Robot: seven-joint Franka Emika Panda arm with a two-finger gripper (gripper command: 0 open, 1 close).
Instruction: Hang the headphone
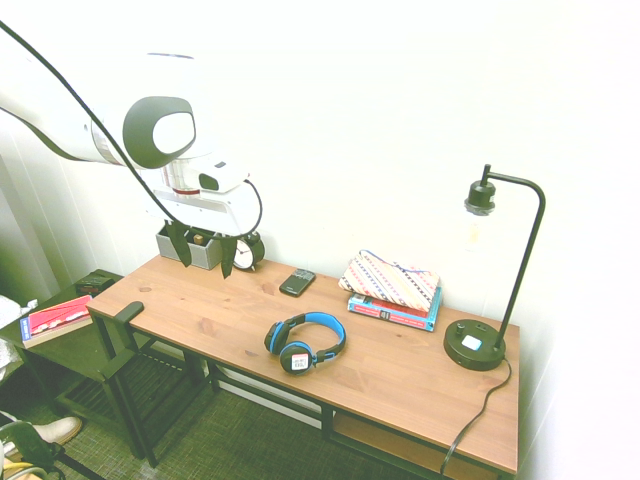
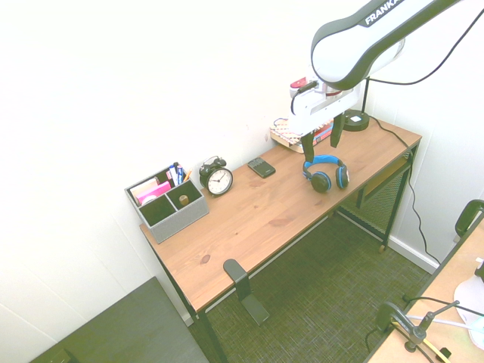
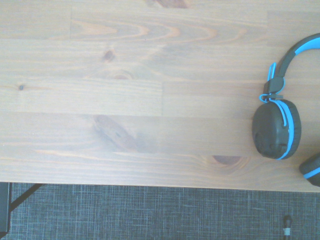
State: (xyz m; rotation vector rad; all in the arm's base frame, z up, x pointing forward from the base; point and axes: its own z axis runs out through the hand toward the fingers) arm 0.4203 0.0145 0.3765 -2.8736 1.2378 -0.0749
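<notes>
The headphone [image 1: 305,342] lies flat on the wooden desk [image 1: 400,370] near its front edge, with a blue headband and black cups with blue rims; one cup bears a small white sticker. The second exterior view shows the headphone [image 2: 325,172] in front of the books. One black ear cup [image 3: 276,129] and part of the band show in the wrist view. My gripper [image 1: 204,250] hangs open well above the desk, off to the side of the headphone toward the clock end, holding nothing. It appears as gripper [image 2: 323,138] in the second exterior view.
A black hook [image 1: 128,312] is clamped on the desk's front edge. A phone [image 1: 297,282], a patterned pouch on books [image 1: 392,285] and a black lamp [image 1: 495,270] stand along the back. An alarm clock [image 2: 218,178] and grey organizer [image 2: 166,200] sit at the other end.
</notes>
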